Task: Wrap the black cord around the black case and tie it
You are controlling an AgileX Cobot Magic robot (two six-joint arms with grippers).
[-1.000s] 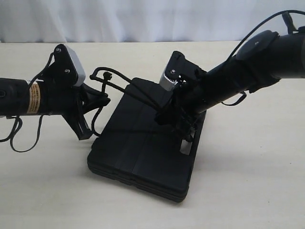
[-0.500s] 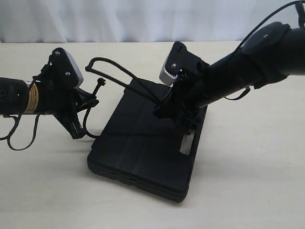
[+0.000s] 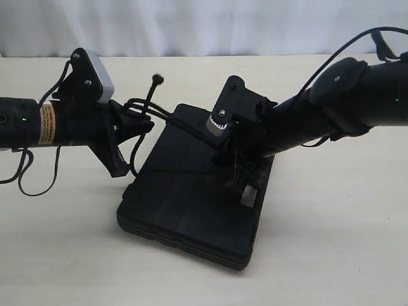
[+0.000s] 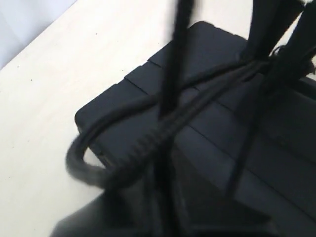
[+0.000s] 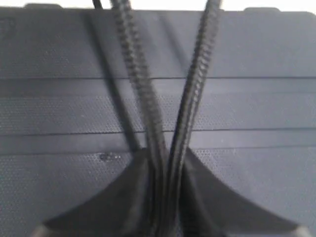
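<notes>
The black case [image 3: 185, 204] lies flat on the table, its handle hole [image 3: 247, 196] on the right edge. The black cord [image 3: 148, 95] runs from the case's far left corner across the lid; its knotted end [image 3: 157, 80] sticks up. My left gripper [image 3: 137, 127] is shut on the cord beside that corner; in the left wrist view a cord loop [image 4: 84, 168] curls off the case [image 4: 276, 148] at the blurred gripper [image 4: 163, 197]. My right gripper [image 3: 239, 172] presses down over the lid, shut on two cord strands [image 5: 136, 74] that meet between its fingers [image 5: 165, 197] above the ribbed case [image 5: 247, 108].
The beige table [image 3: 331, 242] stretches around the case on all sides. A white backdrop [image 3: 191, 25] closes the rear. My left arm's own thin cables [image 3: 25, 178] hang down to the table at far left.
The left gripper has moved right, closer to the case's corner. The tall cord loop has collapsed and the knotted end has flicked upward. The right gripper has shifted slightly along the lid.
</notes>
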